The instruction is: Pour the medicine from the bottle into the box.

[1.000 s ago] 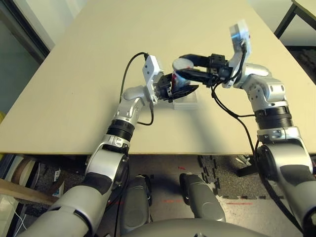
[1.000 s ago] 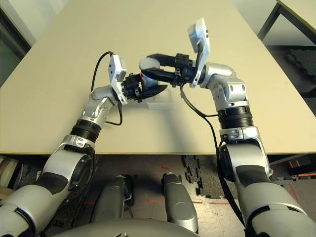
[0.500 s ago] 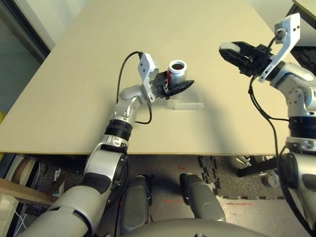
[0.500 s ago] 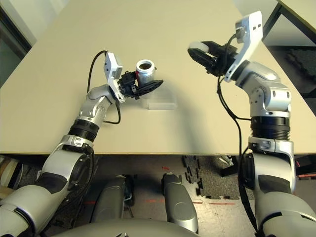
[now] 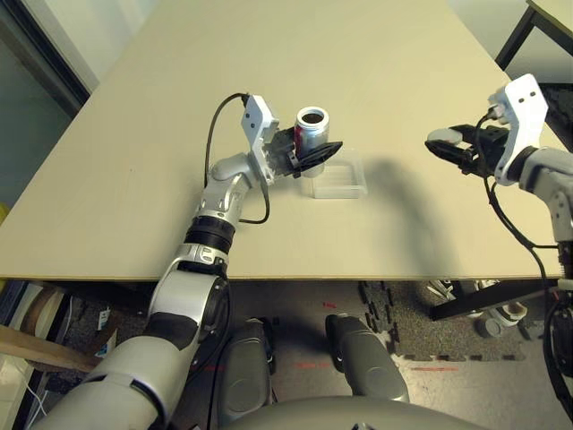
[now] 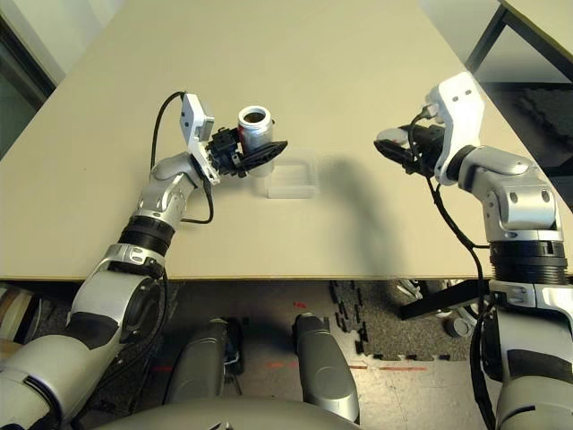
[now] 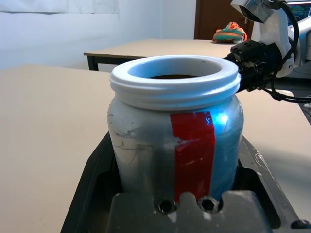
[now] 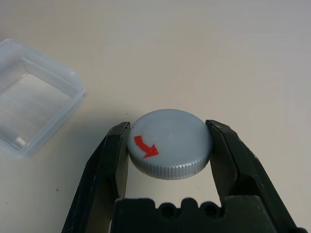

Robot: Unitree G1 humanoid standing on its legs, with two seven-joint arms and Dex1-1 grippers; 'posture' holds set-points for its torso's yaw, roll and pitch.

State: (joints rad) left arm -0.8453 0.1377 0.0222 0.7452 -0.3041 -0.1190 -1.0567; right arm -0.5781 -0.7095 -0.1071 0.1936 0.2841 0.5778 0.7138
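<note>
Lifted away right, the cap (image 8: 170, 143) sits pinched in the right jaws; the left jaws grip the bottle (image 7: 175, 141) mid-body, probably light, rigid, slippery.

Head pair, left and right eyes: side by side above the table (image 5: 224, 72), facing forward and steeply down over my silver forearms; farthest from the work.
Eye overlap: nearly all the tabletop; the clear plastic box (image 5: 340, 191) falls right of centre in the left eye, at mid-frame in the right.
Left wrist camera: low, almost level along my left gripper (image 5: 324, 148), very near the open bottle (image 7: 194, 145), facing across the table to the white wall (image 7: 63, 39).
Right wrist camera: close behind the grey cap (image 8: 170, 141) in my right gripper (image 8: 169, 127), facing down at the tabletop.
Wrist-to-head overlap: bottle with my left wrist; cap and box with my right.
</note>
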